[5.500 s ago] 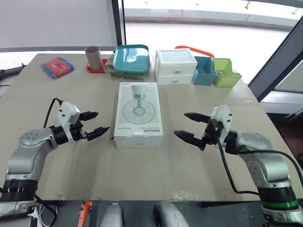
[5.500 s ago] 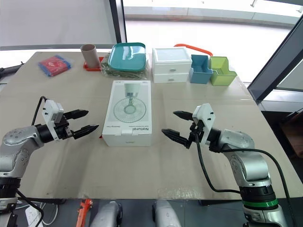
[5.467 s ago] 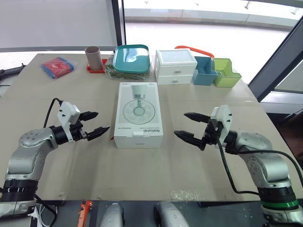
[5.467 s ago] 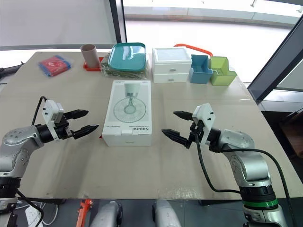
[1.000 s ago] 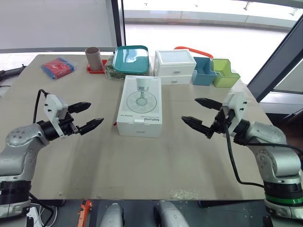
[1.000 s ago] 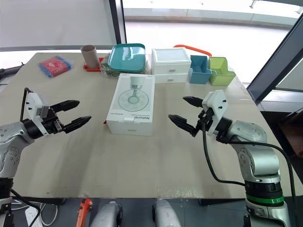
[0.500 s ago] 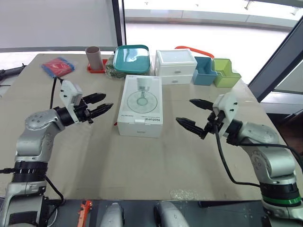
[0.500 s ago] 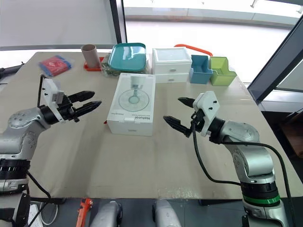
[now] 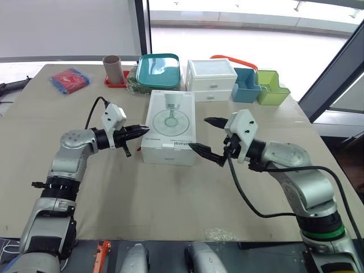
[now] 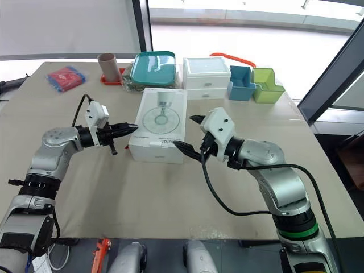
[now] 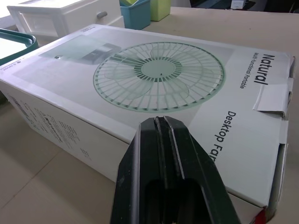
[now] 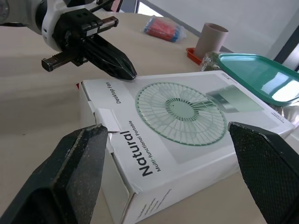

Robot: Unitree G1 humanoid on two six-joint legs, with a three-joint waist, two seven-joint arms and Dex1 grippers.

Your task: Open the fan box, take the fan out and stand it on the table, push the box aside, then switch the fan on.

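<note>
Fan box (image 9: 169, 128) lies flat at counter (image 9: 170, 199) centre, lid closed, flap at near end shut. Left hand (image 9: 143, 129) closed, empty, fingers pressed together, tips at box's left top edge. Right hand (image 9: 198, 133) spread wide, empty, at box's near-right corner, one finger just beside near end.
</note>
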